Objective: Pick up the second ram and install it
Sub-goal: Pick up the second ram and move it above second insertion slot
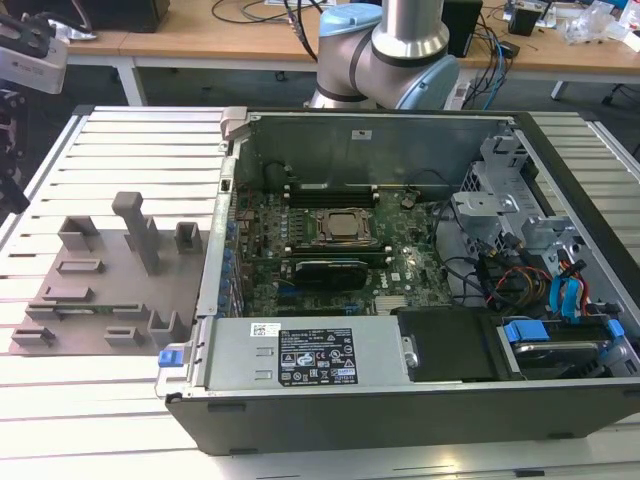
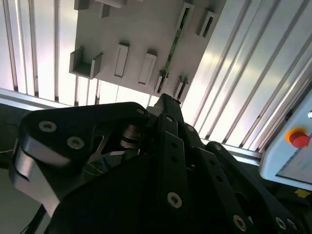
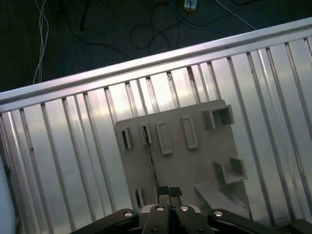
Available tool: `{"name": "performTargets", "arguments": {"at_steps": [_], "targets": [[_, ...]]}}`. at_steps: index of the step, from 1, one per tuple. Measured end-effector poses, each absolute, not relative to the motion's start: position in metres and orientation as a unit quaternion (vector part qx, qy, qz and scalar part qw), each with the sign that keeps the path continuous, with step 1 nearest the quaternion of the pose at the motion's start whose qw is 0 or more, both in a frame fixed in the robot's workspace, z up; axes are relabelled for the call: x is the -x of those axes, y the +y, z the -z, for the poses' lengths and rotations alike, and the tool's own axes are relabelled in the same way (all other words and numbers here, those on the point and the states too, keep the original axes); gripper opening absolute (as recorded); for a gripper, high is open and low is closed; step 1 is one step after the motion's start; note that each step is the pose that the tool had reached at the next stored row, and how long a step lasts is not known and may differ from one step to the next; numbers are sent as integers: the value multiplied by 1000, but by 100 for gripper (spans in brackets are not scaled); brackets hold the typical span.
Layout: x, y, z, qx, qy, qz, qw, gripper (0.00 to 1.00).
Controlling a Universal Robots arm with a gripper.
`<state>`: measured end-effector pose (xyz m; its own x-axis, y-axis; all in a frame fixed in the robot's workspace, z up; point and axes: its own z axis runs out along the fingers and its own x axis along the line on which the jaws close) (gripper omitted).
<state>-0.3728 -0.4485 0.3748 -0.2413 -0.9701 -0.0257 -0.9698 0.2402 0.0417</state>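
Your tool (image 3: 169,191), a black two-fingered gripper on heavy linkage arms, has its tips drawn together with nothing between them. In both wrist views it (image 2: 165,100) hangs well above the flat grey plastic holder plate (image 3: 195,161), clear of everything on it.

Just beyond the tips in the first wrist view you see the second ram (image 3: 151,161), a thin narrow green memory stick. It is turned edge-on to you, so it reads as a dark line running along the plate. In the second wrist view its green edge (image 2: 174,41) shows more plainly. One end meets a small grey slotted block (image 2: 185,14) and the other end meets a second such block nearer the tool. The stick is still on the plate, not in the machine.

Around it the plate (image 2: 141,29) carries several more grey blocks: upright rectangular frames, an open U-shaped cradle (image 2: 86,64) and a taller post (image 1: 140,230).

The plate (image 1: 105,290) lies on the ribbed aluminium worktop (image 1: 110,140), at the exterior view's left. Just beside it, toward that view's right, is the open black computer case (image 1: 420,410). Inside the case you can see the green mainboard (image 1: 400,270) with the metal-framed processor socket (image 1: 345,228) near its middle. A grey power supply box (image 1: 300,355) sits along the near wall. The arm's pale blue and silver base (image 1: 385,50) stands behind the case.
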Motion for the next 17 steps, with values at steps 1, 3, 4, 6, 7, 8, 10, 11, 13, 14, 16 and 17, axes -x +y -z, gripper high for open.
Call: {"name": "performTargets", "arguments": {"at_steps": [1, 3, 4, 6, 7, 8, 10, 11, 13, 14, 16, 17], "targets": [[373, -449, -375, -620, -784, 24, 3, 10], [373, -449, -375, -626, -779, 24, 3, 10], [373, -449, -375, -629, -777, 24, 3, 10], [373, -448, -375, -634, -773, 24, 3, 10], [373, -449, -375, -637, -770, 24, 3, 10], [373, -449, -375, -642, -766, 24, 4, 10], [373, -448, -375, -648, -761, 24, 4, 10], [373, -448, -375, -656, -755, 24, 4, 10], [373, -449, -375, -665, -747, 24, 4, 10], [373, -449, -375, -669, -743, 24, 4, 10], [373, -448, -375, -682, -731, 24, 5, 10], [373, -449, -375, -686, -727, 24, 5, 10]]}}
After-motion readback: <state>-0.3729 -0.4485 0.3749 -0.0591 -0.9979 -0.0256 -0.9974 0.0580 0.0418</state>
